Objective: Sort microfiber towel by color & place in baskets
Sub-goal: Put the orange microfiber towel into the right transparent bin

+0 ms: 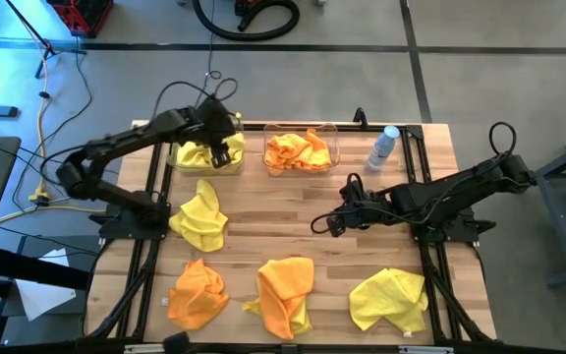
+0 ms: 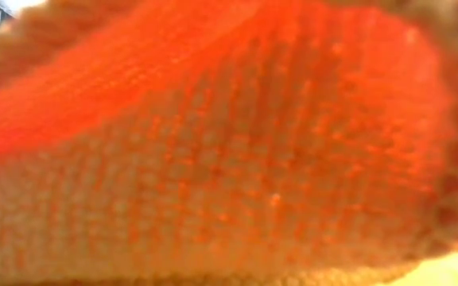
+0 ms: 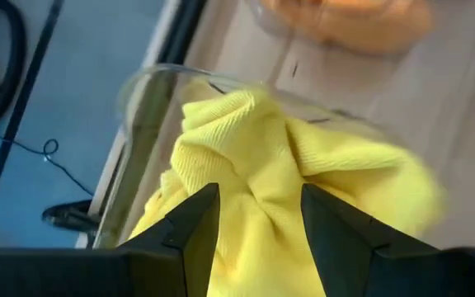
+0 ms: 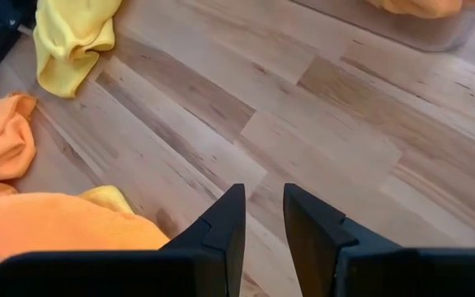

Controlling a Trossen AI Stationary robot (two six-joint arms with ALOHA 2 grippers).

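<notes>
My left gripper is over the left clear basket at the table's far side, part open above a yellow towel that fills that basket. The right basket holds orange towels. My right gripper hovers over the bare middle of the table, open by a narrow gap, touching nothing. Loose on the table lie a yellow towel, an orange one, an orange one lying over yellow and another yellow one. Orange cloth fills the low view. My left gripper holds its two fingers apart above the yellow towel, coming from above and pointing down into the left basket. Creases run across the towel. The towel spreads below the fingers inside the basket; several layers seem bunched.
A small pale bottle with a blue top stands right of the right basket. Black frame rails run along the table's left and right sides. Bare wood lies between the baskets and the loose towels.
</notes>
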